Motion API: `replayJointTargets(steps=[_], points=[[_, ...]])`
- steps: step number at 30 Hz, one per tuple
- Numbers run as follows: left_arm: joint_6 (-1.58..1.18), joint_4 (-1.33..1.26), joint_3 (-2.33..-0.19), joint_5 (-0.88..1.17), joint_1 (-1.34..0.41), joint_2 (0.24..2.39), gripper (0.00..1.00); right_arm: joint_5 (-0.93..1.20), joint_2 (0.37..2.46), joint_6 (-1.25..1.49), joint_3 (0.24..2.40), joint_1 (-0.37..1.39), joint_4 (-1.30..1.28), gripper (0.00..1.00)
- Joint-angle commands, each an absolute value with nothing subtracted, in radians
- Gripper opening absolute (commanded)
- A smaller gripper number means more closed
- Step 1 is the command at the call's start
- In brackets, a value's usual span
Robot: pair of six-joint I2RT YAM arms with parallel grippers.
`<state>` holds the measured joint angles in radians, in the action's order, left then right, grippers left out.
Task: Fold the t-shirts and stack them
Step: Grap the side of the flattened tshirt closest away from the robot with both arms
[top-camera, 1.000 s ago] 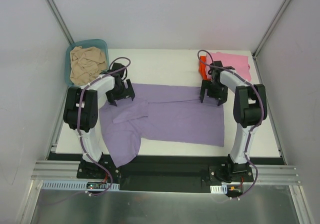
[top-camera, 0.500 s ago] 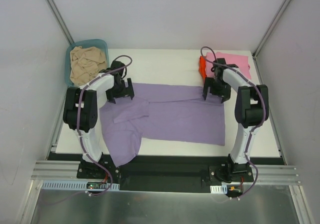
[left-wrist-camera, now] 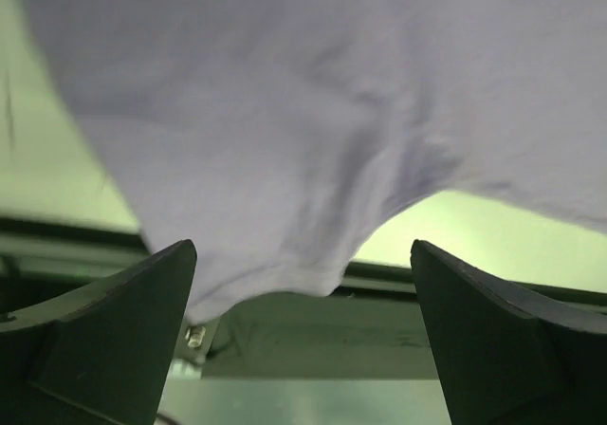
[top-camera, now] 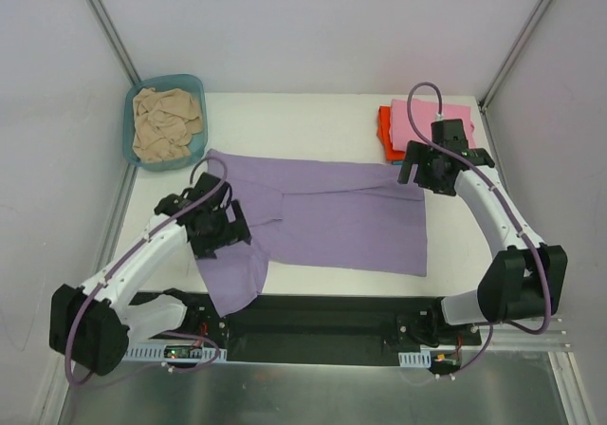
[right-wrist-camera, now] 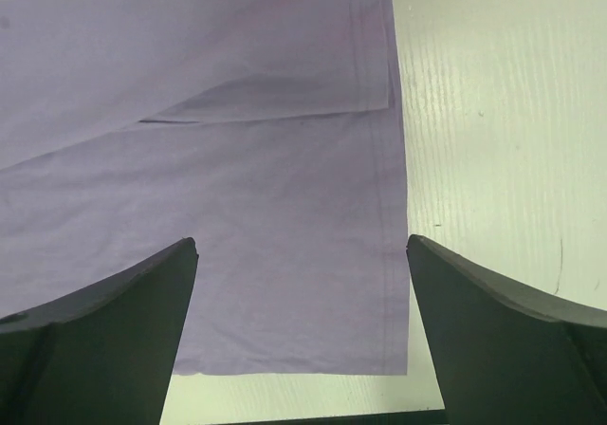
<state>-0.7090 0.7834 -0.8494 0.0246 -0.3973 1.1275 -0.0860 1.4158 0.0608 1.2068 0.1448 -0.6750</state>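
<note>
- Left gripper (top-camera: 220,238) (left-wrist-camera: 302,247): jaws spread wide, nothing between them. It has pulled back from the shirt's far left edge and now hangs over the near left part of the cloth, by the table's near edge.
- Right gripper (top-camera: 424,176) (right-wrist-camera: 301,242): jaws also wide apart and empty. It has swung out to the right from the shirt's far right edge and sits at that far right corner, just beside the stack.
- Purple shirt (top-camera: 332,212) (left-wrist-camera: 285,112) (right-wrist-camera: 237,207): one, unmoved, spread across the middle of the table (top-camera: 313,121). Its left side is bunched, and a flap droops over the near edge.
- Pink shirt (top-camera: 455,114): one, at the far right, lying on one orange-red shirt (top-camera: 387,133).
- Beige shirt (top-camera: 163,126): one, crumpled in the single teal basin (top-camera: 194,83) at the far left.
- In all: two grippers, four shirts, one basin.
</note>
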Motion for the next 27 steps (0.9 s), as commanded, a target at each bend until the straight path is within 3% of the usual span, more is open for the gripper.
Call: replayJointTargets(steps=[1,9,13,23,27], points=[[-0.96,1.063,-0.697,0.034,-0.437,0.964,0.92,-0.061,1.39,0.08,1.158,0.15,-0.647,0.97],[-1.129,1.131,-0.532,0.103,-0.508,0.807,0.75,-0.06,1.413,0.077,1.123,0.15,-0.638,0.97],[-1.118,1.05,-0.525,0.092,-0.509,0.902,0.61,-0.063,1.416,0.066,1.12,0.15,-0.64,0.97],[-1.106,0.961,-0.528,0.07,-0.548,1.098,0.58,-0.09,1.411,0.051,1.114,0.147,-0.652,0.97],[-1.132,0.888,-0.483,0.1,-0.563,1.129,0.44,-0.091,1.417,0.052,1.118,0.149,-0.649,0.97]])
